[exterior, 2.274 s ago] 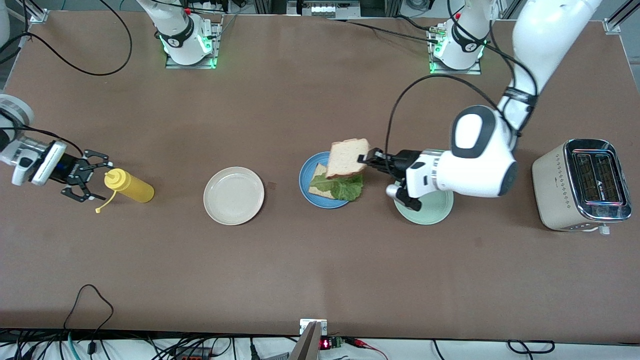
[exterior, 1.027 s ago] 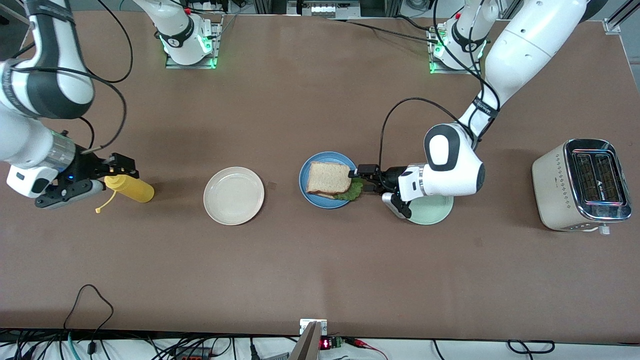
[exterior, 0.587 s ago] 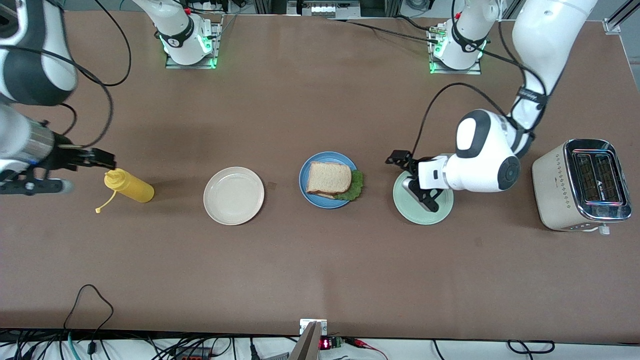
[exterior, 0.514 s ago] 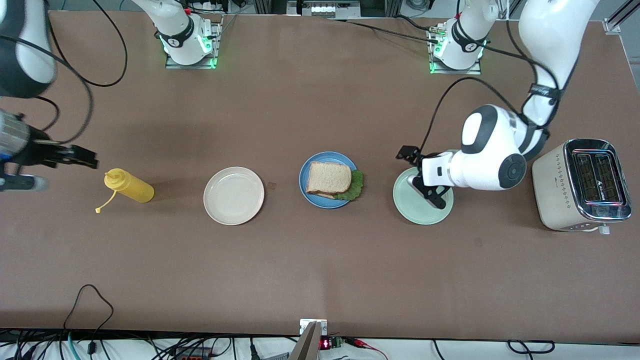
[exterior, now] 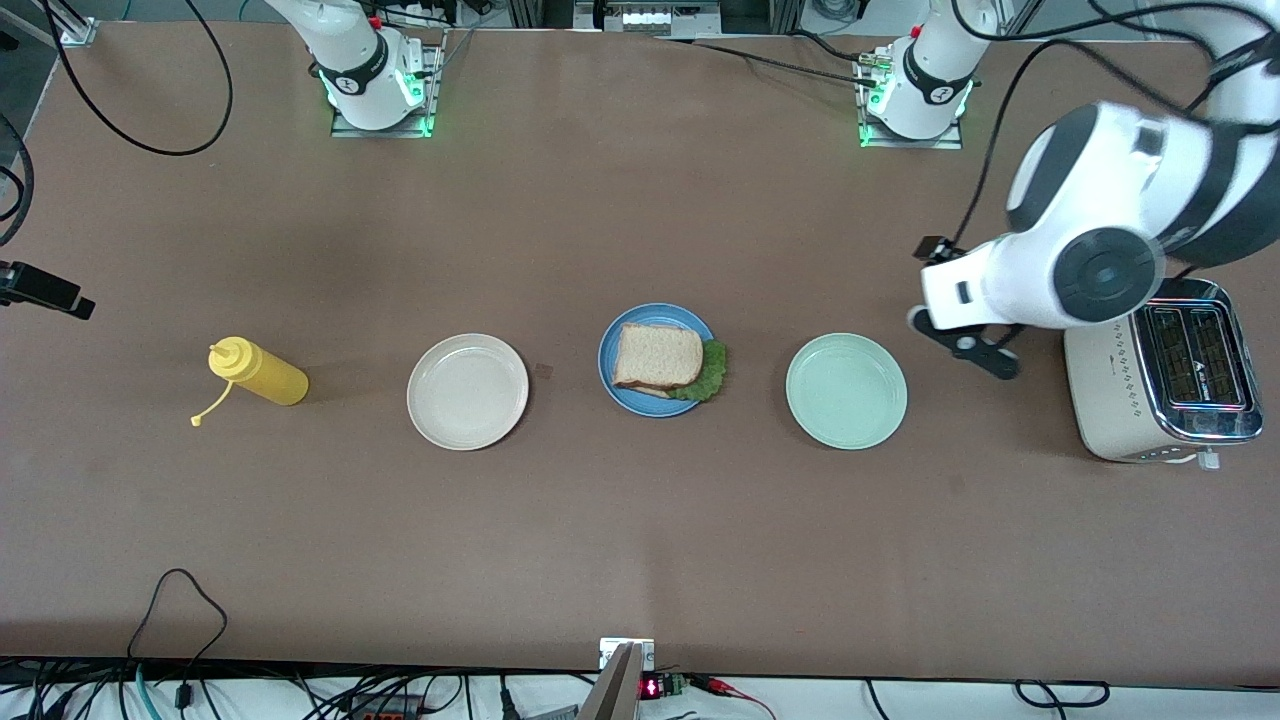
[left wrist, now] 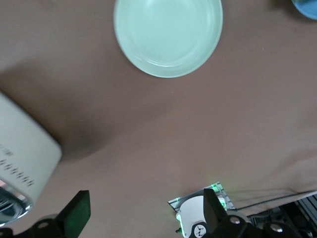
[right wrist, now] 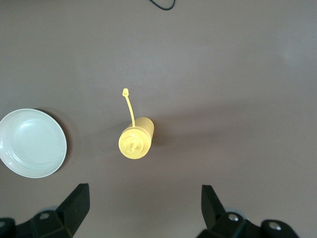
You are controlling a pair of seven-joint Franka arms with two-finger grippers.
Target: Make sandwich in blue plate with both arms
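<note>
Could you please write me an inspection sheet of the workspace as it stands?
Surface: brown table, small dark mark beside the beige plate.
Job's things: sandwich assembled on the blue plate, lettuce showing.
Clutter: beige plate, pale green plate, yellow squeeze bottle uncapped, toaster.
End effectors: left end effector open, raised beside the toaster; right end effector open above the bottle.
Cables: loop at table's near edge.
Surroundings: metal frame parts, wiring and electronics beyond the table's edges.

The lower bread slice (exterior: pixel 640 385) was mostly hidden under the top slice (exterior: pixel 657 357). The lettuce (exterior: pixel 705 372) showed only at one edge. The right gripper (exterior: pixel 45 290) was cut off at the front view's edge.
</note>
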